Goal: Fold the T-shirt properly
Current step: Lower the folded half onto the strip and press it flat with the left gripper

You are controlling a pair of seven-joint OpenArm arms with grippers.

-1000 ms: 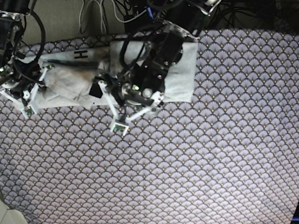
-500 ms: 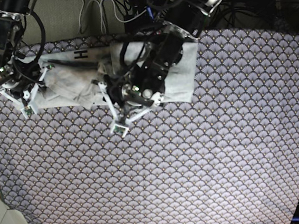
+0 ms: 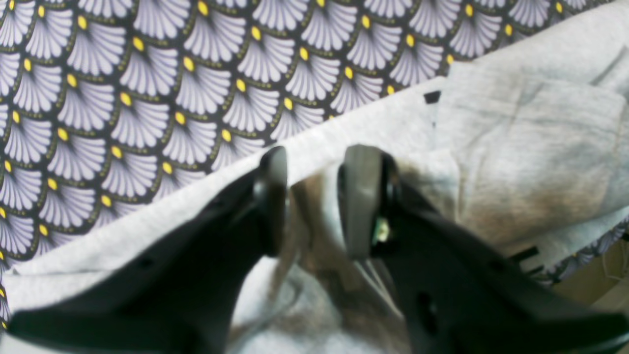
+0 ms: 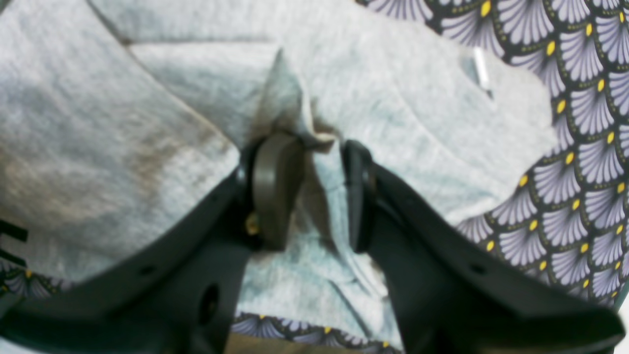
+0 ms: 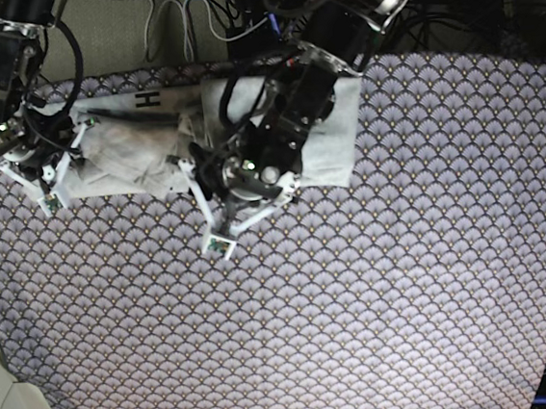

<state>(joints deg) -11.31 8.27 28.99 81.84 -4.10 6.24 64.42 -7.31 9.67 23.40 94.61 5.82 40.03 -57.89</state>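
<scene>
Left gripper [image 3: 312,201]: jaws narrowed onto a raised ridge of the T-shirt [image 5: 132,150], pinching cloth near its lower hem; sits at 11 o'clock of centre in the base view.
Right gripper [image 4: 322,191]: jaws part-closed, pinching a peaked fold of the same shirt; sits at 10 o'clock, near the table's left edge.
T-shirt: light grey, bunched into a long strip along 10 to 12 o'clock of the fan-patterned cloth [image 5: 360,302]; black letter "H" [image 5: 148,100] showing on the upper edge; layers rumpled between the two arms.
Risks, judged: thin pinch at either claw likely to catch only the top layer, so a lift would peel layers apart rather than carry the fold. Uneven pull between arms likely to skew the crease. Patterned cloth beneath possibly snagged with the hem, dragging it along.
</scene>
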